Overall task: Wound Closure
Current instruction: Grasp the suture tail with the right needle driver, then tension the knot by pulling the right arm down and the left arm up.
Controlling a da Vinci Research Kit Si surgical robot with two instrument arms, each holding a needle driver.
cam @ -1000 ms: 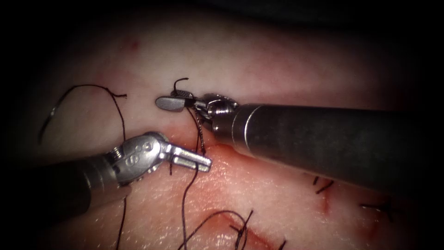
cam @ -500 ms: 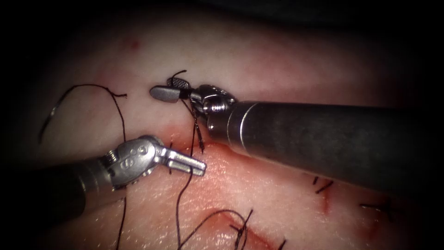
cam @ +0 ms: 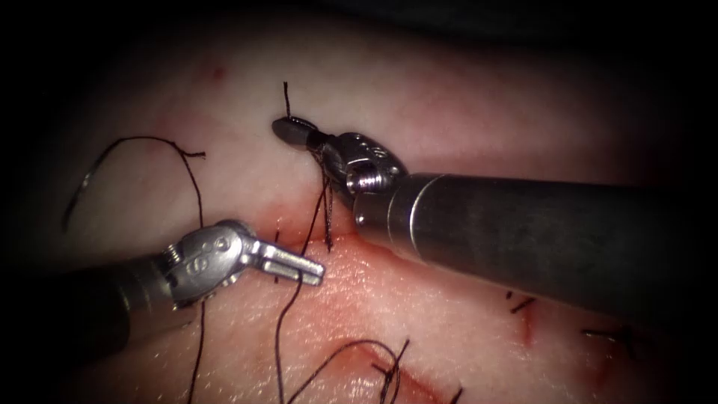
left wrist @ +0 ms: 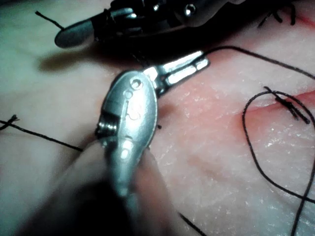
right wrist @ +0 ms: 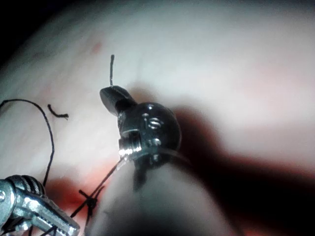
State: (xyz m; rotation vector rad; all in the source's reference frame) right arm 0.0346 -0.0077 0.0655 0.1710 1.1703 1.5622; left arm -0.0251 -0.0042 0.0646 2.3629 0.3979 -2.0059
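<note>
We see the right tool [cam: 293, 132] gripping the thread [cam: 326, 206] close to its short free end, which pokes up past the closed jaws above the cut [cam: 359, 243] in the tissue [cam: 449, 97]. The left tool [cam: 303, 265], reaching in level from the left, pinches the same strand just beside the cut. We judge the thread limp, light and slippery, best held near a knot. The needle [cam: 78, 194] appears to lie loose on the tissue, well left of the cut.
</note>
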